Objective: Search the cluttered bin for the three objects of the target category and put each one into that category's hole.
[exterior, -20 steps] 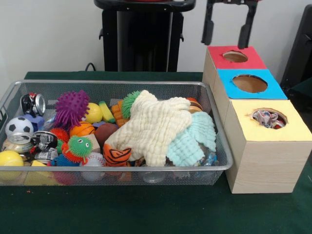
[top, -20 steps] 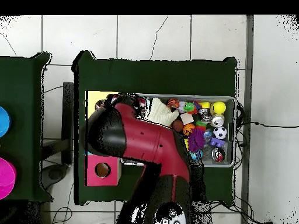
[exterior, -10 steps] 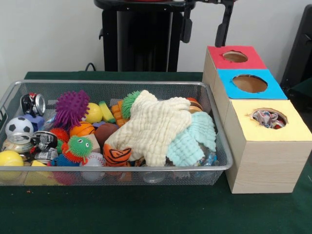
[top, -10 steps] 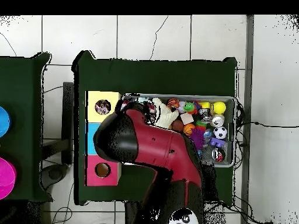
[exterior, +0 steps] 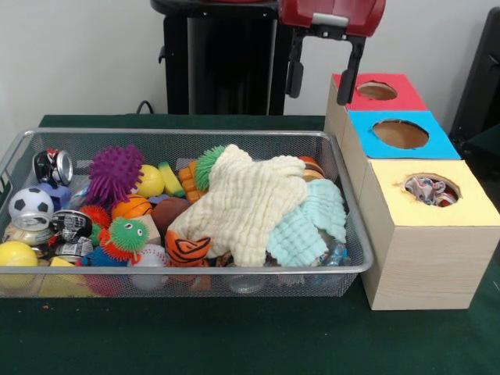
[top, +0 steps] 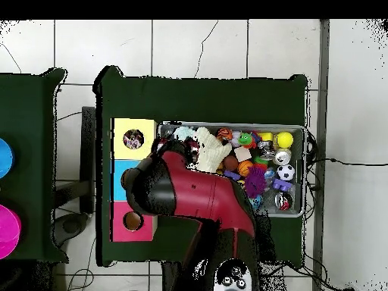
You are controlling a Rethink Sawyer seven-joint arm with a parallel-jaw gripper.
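My jaws [exterior: 324, 72] hang spread and empty above the far rim of the wire bin [exterior: 344, 205]. Cloth already shows in the yellow box's hole [exterior: 428, 189] — so I judge the next step is descending onto the cream cloth [exterior: 251, 203], mid-bin.

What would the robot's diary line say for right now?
gripper: open, empty, above bin's far right corner | cream cloth: in wire bin | yellow box: crumpled item inside

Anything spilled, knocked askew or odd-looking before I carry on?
Nothing spilled. The wire bin sits square beside the three boxes. Only oddity: crumpled material bunched high in the yellow box's hole, not fully dropped. The end effector hangs open and empty.
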